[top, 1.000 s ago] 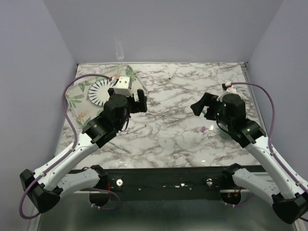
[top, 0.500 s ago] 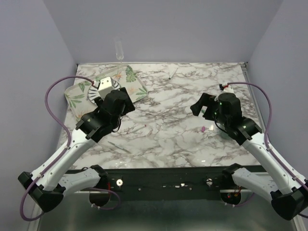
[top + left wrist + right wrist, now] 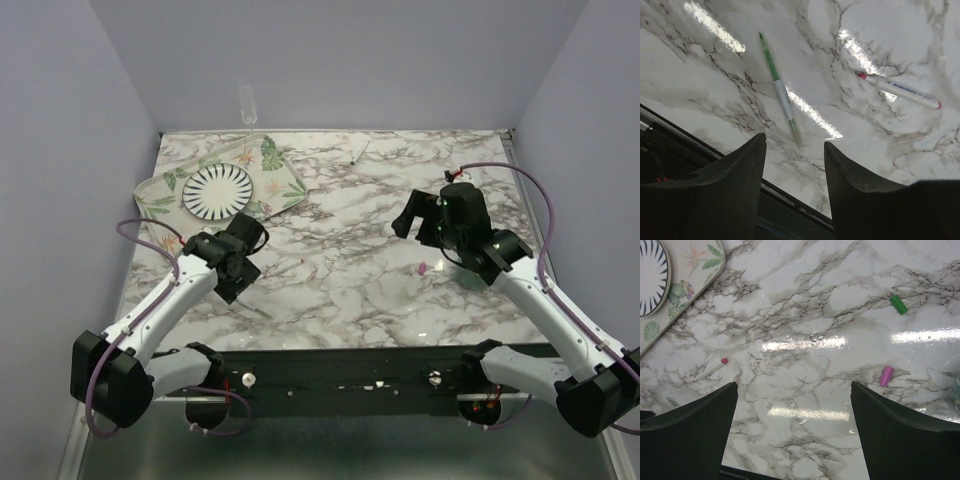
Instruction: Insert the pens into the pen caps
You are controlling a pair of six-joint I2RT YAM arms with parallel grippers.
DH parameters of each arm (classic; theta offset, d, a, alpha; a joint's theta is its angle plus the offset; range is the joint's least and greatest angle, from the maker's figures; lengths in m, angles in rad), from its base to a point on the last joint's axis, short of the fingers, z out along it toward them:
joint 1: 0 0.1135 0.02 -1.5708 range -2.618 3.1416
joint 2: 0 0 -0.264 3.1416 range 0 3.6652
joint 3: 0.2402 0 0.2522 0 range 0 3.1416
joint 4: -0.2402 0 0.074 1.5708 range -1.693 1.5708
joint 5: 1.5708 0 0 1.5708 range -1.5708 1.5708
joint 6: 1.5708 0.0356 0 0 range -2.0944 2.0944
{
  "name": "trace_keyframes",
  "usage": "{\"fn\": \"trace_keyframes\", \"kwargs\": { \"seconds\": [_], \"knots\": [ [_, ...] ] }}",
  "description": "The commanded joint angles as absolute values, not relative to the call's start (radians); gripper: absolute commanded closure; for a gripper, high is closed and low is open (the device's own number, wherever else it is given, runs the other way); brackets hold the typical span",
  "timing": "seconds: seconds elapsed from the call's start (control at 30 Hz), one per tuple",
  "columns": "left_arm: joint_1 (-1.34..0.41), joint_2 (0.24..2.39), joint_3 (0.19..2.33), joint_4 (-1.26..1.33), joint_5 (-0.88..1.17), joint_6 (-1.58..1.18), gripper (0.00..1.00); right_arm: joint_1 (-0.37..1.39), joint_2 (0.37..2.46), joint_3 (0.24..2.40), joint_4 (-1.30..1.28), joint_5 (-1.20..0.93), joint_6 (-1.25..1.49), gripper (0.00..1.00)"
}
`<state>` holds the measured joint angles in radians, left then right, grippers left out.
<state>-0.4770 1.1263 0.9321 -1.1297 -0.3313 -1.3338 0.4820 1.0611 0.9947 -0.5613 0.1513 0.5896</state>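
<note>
I see the marble table with a leaf-print tray at its far left; the plate lies on that tray. My left gripper hangs low over the near-left of the table, jaws fairly wide with nothing between them. My right gripper hangs right of centre, jaws spread wide and likewise empty. The green pen lies flat near the table's front edge, just past the left fingers; the pink pen lies flat a little further in, apart from it. Both pens are uncapped. The pink cap rests on the marble under the right gripper, and the green cap lies beyond it; both are well apart from the pens.
</note>
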Motion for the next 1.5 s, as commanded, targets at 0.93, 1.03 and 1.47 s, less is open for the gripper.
{"fn": "trace_keyframes", "kwargs": {
  "seconds": [0.93, 1.03, 1.47],
  "knots": [
    [-0.463, 1.344, 0.592, -0.834, -0.159, -1.509, 0.65, 0.476, 0.853, 0.896, -0.468, 0.069, 0.541, 0.00],
    [-0.463, 1.302, 0.574, -0.845, -0.170, -1.529, 0.75, 0.476, 0.867, 0.897, -0.471, 0.064, 0.552, 0.00],
    [-0.526, 1.075, 0.742, -0.688, -0.186, -1.156, 1.00, 0.476, 0.897, 0.821, -0.304, -0.290, 0.572, 0.03]
  ]
}}
